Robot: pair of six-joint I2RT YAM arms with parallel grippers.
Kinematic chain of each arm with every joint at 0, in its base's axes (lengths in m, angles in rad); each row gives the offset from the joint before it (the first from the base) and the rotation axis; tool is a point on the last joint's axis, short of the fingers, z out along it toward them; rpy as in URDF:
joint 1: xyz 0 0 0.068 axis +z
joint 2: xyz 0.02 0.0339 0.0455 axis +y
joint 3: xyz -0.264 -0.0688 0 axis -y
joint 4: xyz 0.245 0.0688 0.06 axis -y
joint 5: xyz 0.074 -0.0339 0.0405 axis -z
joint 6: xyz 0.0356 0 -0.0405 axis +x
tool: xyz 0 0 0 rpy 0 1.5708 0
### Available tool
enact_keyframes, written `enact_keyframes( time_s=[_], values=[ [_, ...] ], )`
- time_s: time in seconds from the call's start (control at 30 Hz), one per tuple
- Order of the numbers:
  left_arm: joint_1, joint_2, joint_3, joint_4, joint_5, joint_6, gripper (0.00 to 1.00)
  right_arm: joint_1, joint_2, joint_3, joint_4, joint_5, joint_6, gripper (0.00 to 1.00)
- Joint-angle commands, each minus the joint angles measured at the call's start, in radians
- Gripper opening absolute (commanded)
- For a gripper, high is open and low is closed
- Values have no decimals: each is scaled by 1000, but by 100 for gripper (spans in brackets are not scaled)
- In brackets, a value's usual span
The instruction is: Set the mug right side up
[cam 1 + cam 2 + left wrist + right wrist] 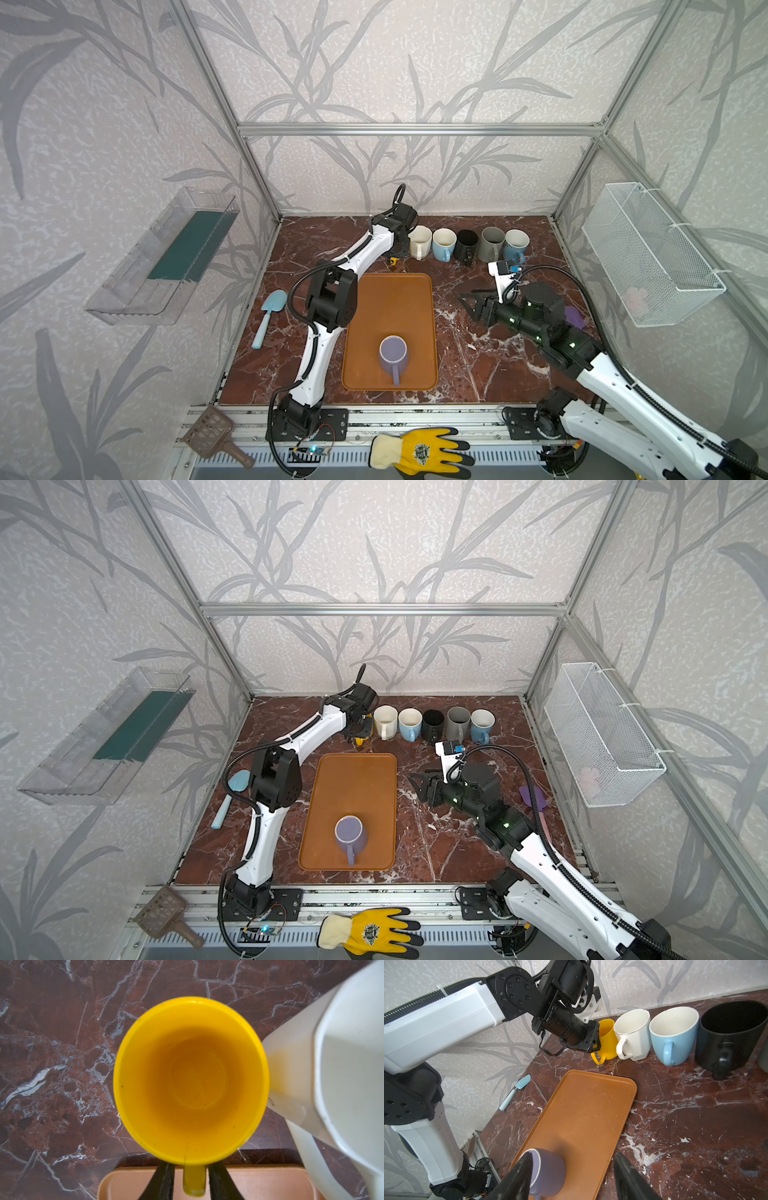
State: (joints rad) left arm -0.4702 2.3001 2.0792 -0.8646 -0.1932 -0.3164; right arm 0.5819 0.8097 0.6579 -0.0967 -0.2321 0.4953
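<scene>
A: Mug count?

B: Seven. One purple mug (392,353), base up, on the front end of the one orange tray (390,299). Six upright by the back wall: yellow mug (191,1080), white mug (419,241), light-blue mug (444,243), black mug (466,246), grey mug (492,243), blue mug (516,245).

A: Grippers?

B: Two. Left gripper (192,1167) slack, fingers astride the yellow handle. Right gripper (573,1159) parted, empty, right of the tray.

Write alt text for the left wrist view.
An empty yellow mug stands upright on a red-brown marble table, seen straight down into its mouth. The black fingers of the left gripper flank its handle; a white mug sits close beside it, and the edge of an orange tray shows behind the fingers.
</scene>
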Motion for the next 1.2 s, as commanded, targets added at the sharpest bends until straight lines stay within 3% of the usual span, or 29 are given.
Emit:
enact_keyframes(
  time_s=[0.0,0.37,0.57,0.83,1.17],
  values=[
    [-4,-40,26,-45,-26,-8,32,-2,9,14,-15,10,-20,63],
    [-4,-174,-76,3,-15,-17,36,2,56,16,-12,-56,-3,73],
    [-4,-294,-194,51,7,-36,36,35,62,-6,-20,-35,-3,74],
    [-2,-507,-396,122,-13,-53,36,159,121,-11,-38,32,-13,76],
    [-1,-740,-636,199,-2,-113,36,386,286,-4,1,111,38,76]
  ],
)
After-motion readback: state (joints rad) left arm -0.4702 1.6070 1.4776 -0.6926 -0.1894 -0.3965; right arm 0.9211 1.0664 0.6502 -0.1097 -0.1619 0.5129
